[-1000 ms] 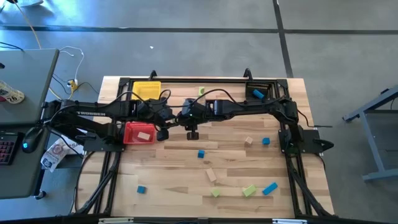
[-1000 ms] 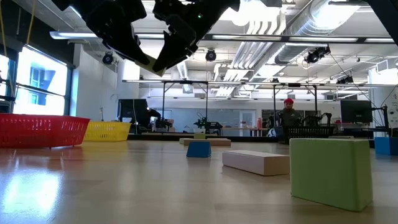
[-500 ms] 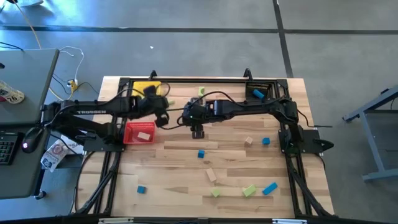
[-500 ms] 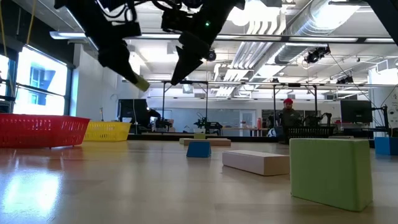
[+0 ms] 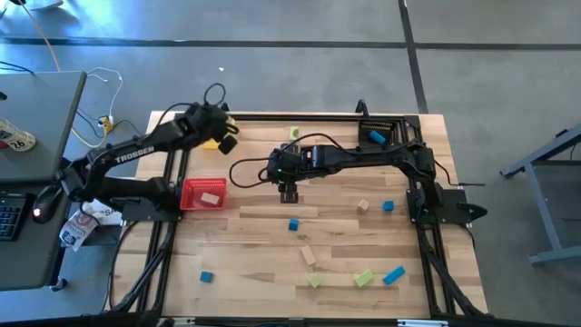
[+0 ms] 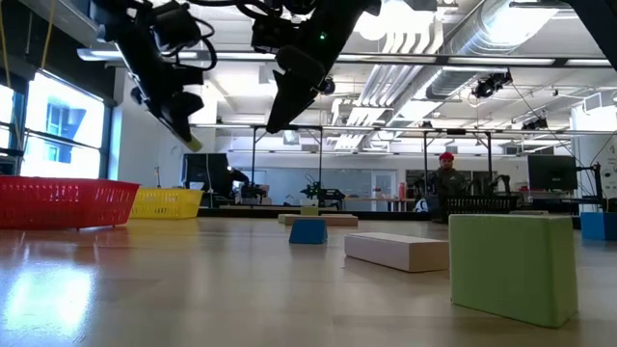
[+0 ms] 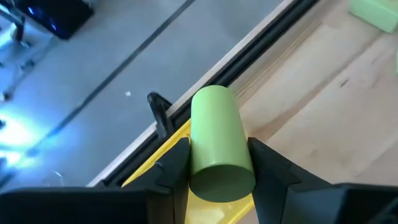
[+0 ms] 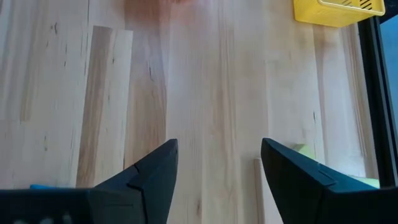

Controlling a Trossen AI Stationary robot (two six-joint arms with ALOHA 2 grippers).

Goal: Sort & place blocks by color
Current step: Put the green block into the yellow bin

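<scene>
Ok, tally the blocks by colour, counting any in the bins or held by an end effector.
Blue blocks: 5
Light green blocks: 4, counting the cylinder held in the left end effector
Tan wood blocks: 3
Total: 12

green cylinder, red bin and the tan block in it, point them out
green cylinder (image 7: 217, 146), left wrist view, on its curved side between the left gripper's fingers
red bin (image 5: 191, 195), high view, on its left wall
tan block (image 5: 211, 197), high view, on its top face inside the bin

Three bins (image 5: 186, 196) (image 5: 211, 143) (image 5: 388, 126) (five blue blocks (image 5: 293, 223) (image 5: 388, 206) (image 5: 394, 274) (image 5: 206, 276) (image 5: 376, 138))
</scene>
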